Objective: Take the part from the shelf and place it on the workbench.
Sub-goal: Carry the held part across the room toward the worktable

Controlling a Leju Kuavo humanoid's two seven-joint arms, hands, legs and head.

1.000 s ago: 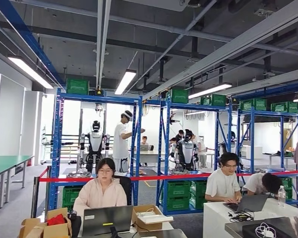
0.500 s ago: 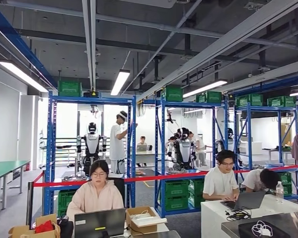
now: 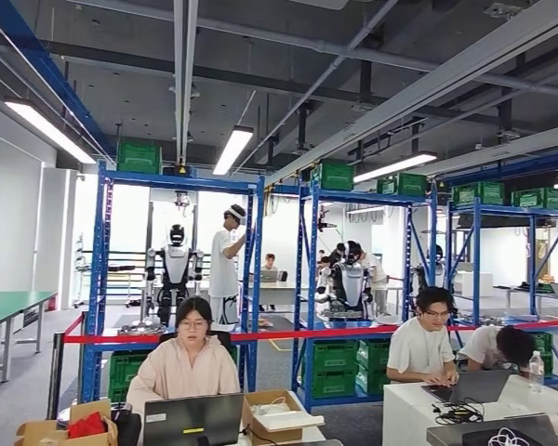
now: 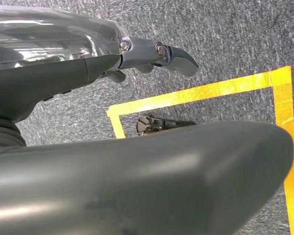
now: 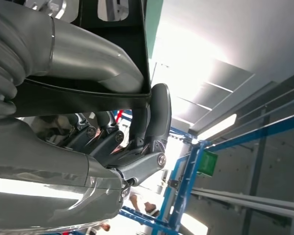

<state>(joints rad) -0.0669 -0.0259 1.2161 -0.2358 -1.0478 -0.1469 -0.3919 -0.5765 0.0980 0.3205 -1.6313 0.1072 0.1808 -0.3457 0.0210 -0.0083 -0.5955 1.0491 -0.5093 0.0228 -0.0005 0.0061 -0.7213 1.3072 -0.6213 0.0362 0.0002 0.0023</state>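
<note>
In the right wrist view my right hand point(image 5: 112, 142) holds the part point(image 5: 127, 44), a flat black plate with cut-outs. The thick grey thumb lies across one face and the dark fingers point(image 5: 158, 115) curl over its edge from the other side. In the left wrist view my left hand point(image 4: 112, 58) hangs over grey carpet with nothing in it, a finger point(image 4: 175, 54) stretched out away from the thumb point(image 4: 157, 181).
Blue racks point(image 3: 255, 269) with green crates point(image 3: 336, 358) stand ahead behind a red barrier tape point(image 3: 298, 333). People work at laptops at a white table point(image 3: 417, 404) and a nearer desk. Other humanoid robots point(image 3: 174, 269) stand farther back. Yellow floor tape point(image 4: 197, 90) marks the carpet.
The whole head picture swung slightly left and then back right, so the camera moved. The seated people and racks keep their places.
</note>
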